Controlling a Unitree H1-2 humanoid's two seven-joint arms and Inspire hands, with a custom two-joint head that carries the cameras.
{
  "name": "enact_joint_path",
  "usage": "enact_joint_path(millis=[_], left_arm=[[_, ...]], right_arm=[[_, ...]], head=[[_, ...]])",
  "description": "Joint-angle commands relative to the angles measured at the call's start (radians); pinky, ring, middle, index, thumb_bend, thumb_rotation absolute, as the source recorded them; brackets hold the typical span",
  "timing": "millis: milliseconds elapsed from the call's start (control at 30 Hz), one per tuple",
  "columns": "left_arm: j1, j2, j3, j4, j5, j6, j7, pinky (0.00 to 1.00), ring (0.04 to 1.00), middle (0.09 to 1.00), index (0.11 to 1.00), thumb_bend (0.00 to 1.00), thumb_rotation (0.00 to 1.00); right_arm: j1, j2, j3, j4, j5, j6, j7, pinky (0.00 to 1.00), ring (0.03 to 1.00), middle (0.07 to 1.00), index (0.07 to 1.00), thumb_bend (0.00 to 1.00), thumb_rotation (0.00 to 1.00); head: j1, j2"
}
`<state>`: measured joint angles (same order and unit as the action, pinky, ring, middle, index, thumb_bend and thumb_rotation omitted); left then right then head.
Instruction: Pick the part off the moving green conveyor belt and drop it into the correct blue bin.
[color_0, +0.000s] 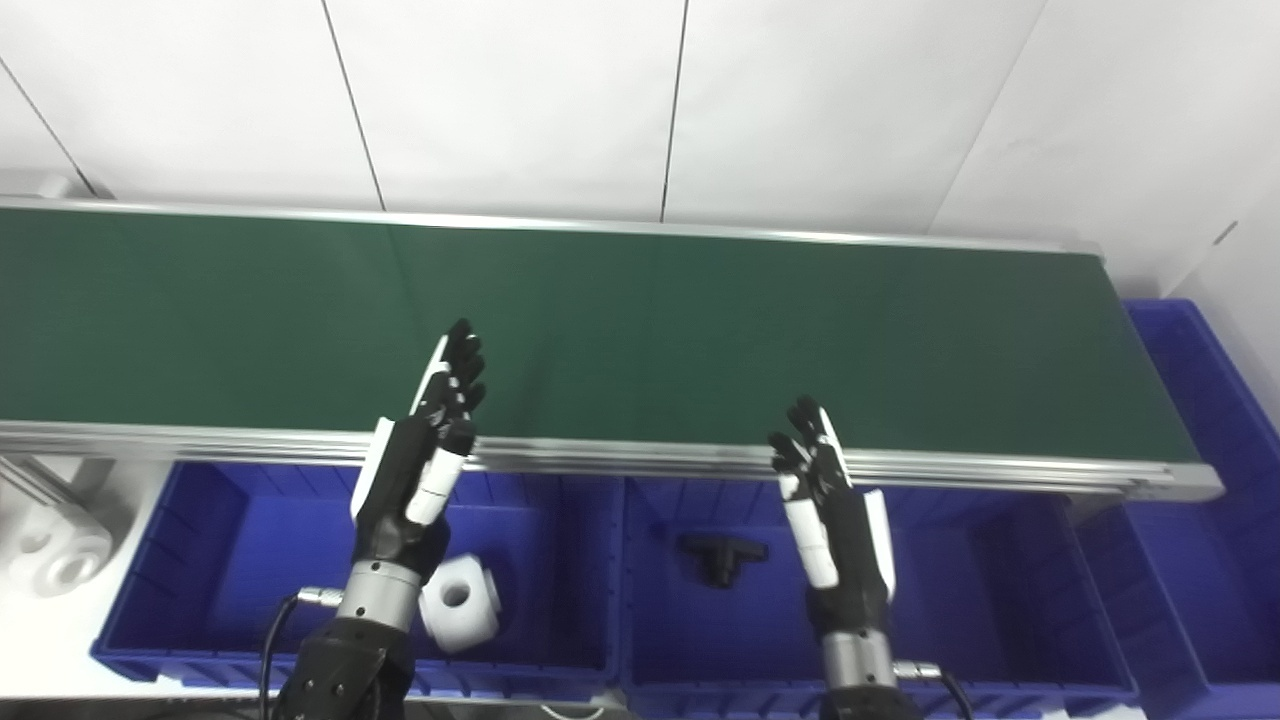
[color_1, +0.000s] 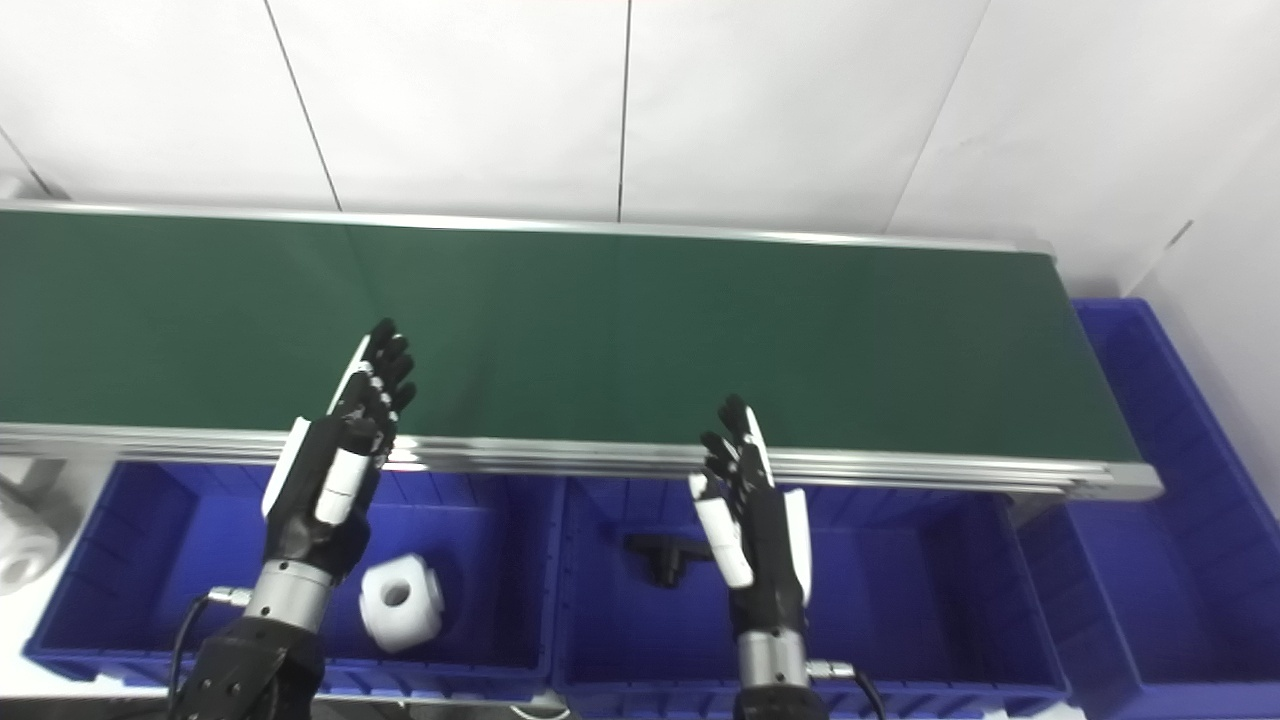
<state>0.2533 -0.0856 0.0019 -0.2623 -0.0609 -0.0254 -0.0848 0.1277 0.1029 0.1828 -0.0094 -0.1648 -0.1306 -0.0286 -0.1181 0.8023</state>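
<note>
Over the near edge of the green conveyor belt (color_0: 700, 330), the left hand (color_0: 420, 450) and right hand (color_0: 830, 510) are hovering, fingers spread, holding nothing. Below the left hand a white part (color_0: 460, 600) is lying in its blue bin (color_0: 200, 560); beside the right hand a black part (color_0: 722, 555) is lying in the middle bin (color_0: 980, 560).

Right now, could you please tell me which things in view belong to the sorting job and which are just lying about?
Job: green conveyor belt, empty; left blue bin holding a white part; middle blue bin holding a black part; left hand; right hand.

Lying about: white parts outside the bins.
</note>
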Motion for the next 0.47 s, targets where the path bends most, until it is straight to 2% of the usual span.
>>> enact_joint_path(millis=[0,167,433], left_arm=[[-0.009,-0.009,-0.009,-0.013,-0.004,-0.035,0.015,1.0,0.995,1.0,1.0,0.86,0.85],[-0.002,-0.004,-0.017,-0.001,0.016,-0.054,0.02,1.0,1.0,1.0,1.0,0.8,0.83],[0.032,-0.028,-0.019,0.016,0.035,-0.112,0.066,1.0,0.986,1.0,1.0,0.69,0.85]], right_arm=[[-0.015,0.002,0.0,-0.029,0.011,-0.006,0.007,0.87,0.893,0.956,0.97,0.76,0.9],[-0.015,0.005,0.001,-0.013,0.012,-0.024,-0.001,0.86,0.878,0.94,0.962,0.79,0.89],[0.0,-0.006,0.006,-0.014,0.017,-0.024,0.01,0.86,0.889,0.952,0.97,0.78,0.9]], head=[[0.003,-0.006],[0.003,-0.013],[0.024,-0.052]])
